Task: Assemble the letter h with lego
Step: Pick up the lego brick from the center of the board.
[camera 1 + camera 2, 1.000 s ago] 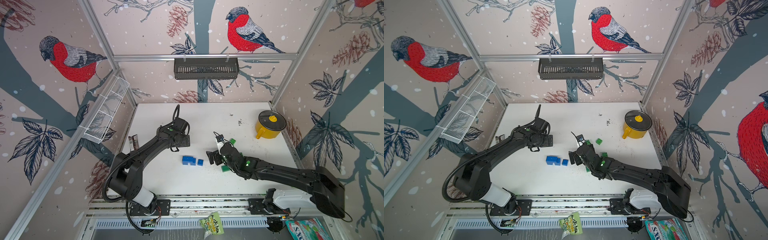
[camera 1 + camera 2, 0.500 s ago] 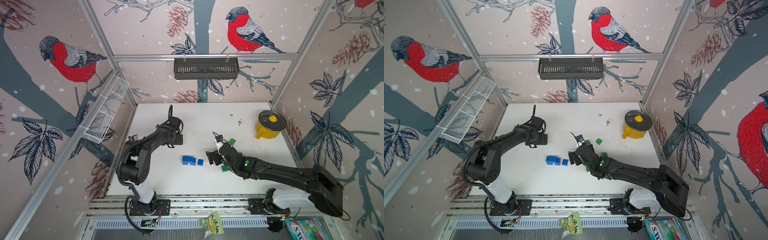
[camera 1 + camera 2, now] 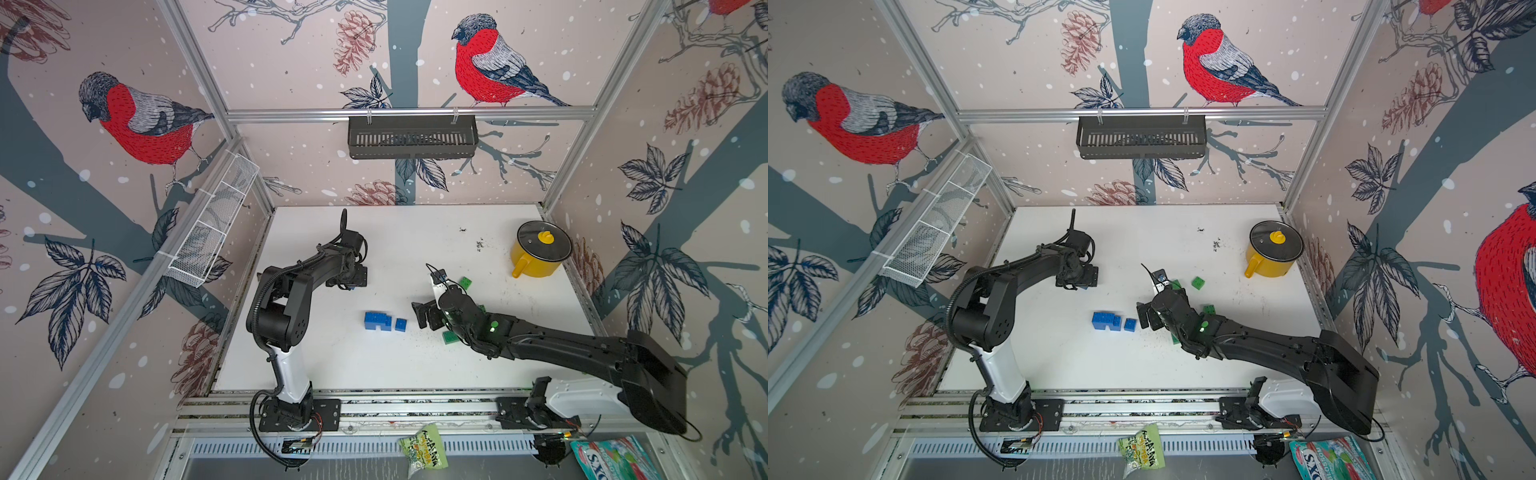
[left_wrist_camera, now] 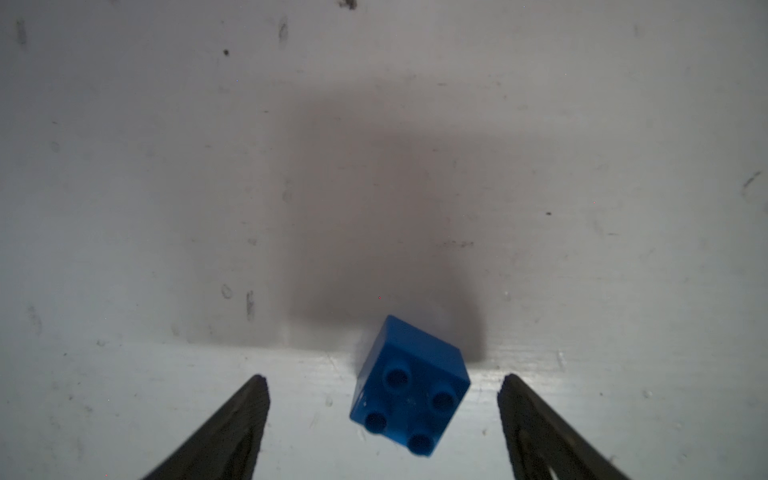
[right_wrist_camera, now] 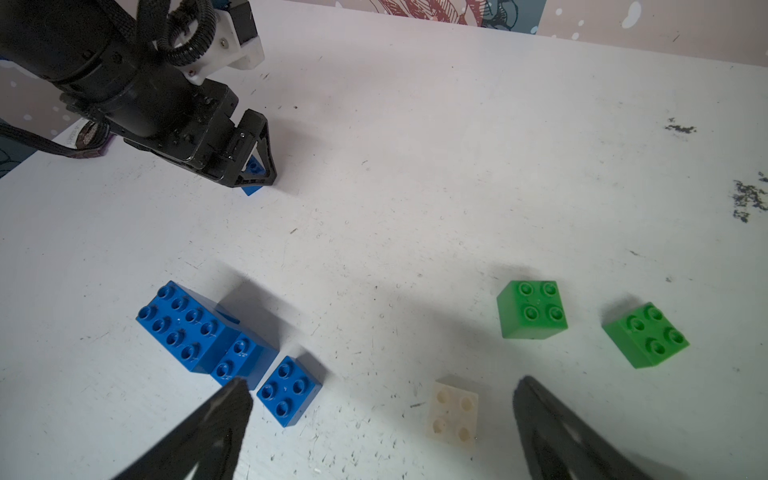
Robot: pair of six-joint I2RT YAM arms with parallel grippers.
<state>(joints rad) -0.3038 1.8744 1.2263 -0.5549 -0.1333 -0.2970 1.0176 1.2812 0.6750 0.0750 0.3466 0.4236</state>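
1. Table (image 3: 415, 365): you had a flat white board, scuffed and flecked with dark specks, carrying all the lego.
2. Black basket (image 3: 412, 137): long, slotted and rigid, hung from the rear rail. From this angle you could not have told what it held.
3. Wire basket (image 3: 212, 232): white mesh with divided bays, fixed to the side wall.
4. Yellow pot (image 3: 538, 259): round and glossy with a stub handle, at the table's far corner on your right arm's side. Its dark lid (image 3: 543, 241) with a yellow knob was on, hiding the inside.
5. Left gripper (image 4: 384, 377): your matte black fingers stood apart, gripping nothing. They straddled a blue cube (image 4: 409, 386) on the table, with a gap on each side.
6. Right gripper (image 5: 382, 382): spread wide and holding nothing, near mid-table.
7. Blue cluster (image 5: 195, 328): an eight-stud brick raised over a lower brick, mid-table between your arms.
8. Loose blue cube (image 5: 289, 390): four studs, just beside the cluster.
9. Green cubes (image 5: 532, 309) (image 5: 646, 334): four studs each, lying apart on the pot's side of the right gripper.
10. White brick (image 5: 453, 411): cream and squat, on the table between your right fingers in the wrist view.
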